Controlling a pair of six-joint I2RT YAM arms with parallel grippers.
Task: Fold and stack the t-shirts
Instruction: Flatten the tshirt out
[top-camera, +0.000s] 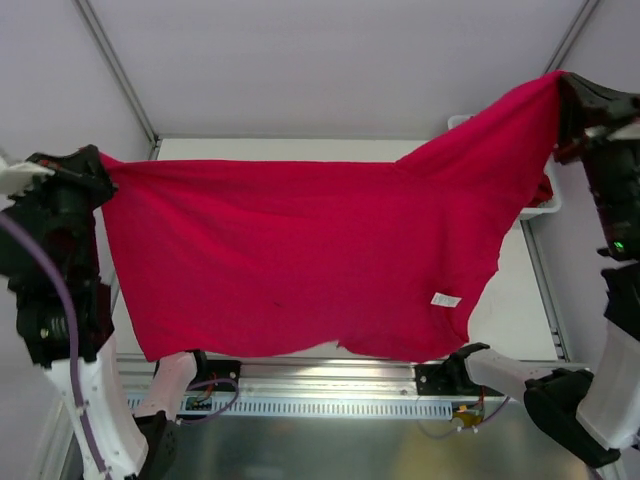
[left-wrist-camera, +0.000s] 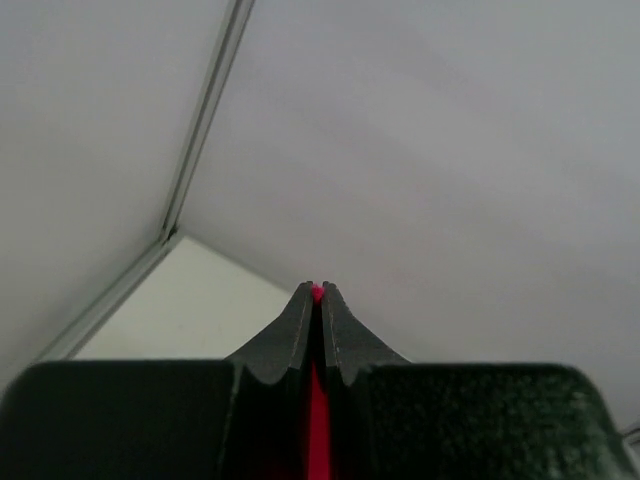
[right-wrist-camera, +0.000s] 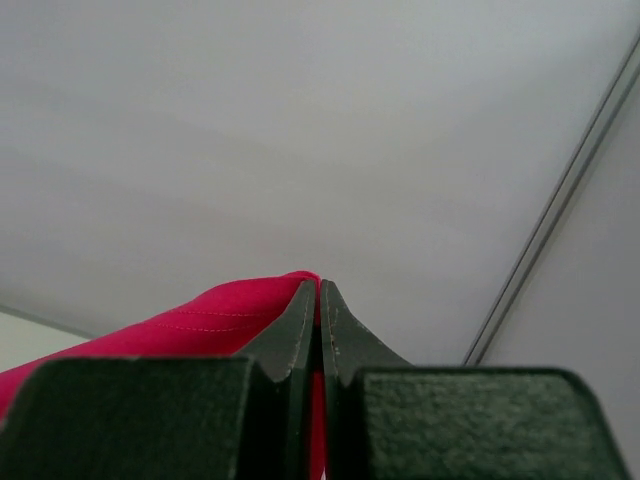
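As t-shirt (top-camera: 300, 260) hangs spread, basket (top-camera: 547, 207) is half-hidden

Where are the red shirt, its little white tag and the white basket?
crimson t-shirt (top-camera: 300, 260), top view, middle of the spread cloth.
white tag (top-camera: 445, 299), top view, centre of the tag.
white basket (top-camera: 548, 207), top view, rim showing past the cloth.

Soft, even light fills all three views, with only faint shadows. The overhead view is sharp, the crimson t-shirt (top-camera: 300, 260) vividly saturated; both wrist views blur their dark near fingers (left-wrist-camera: 290, 340).
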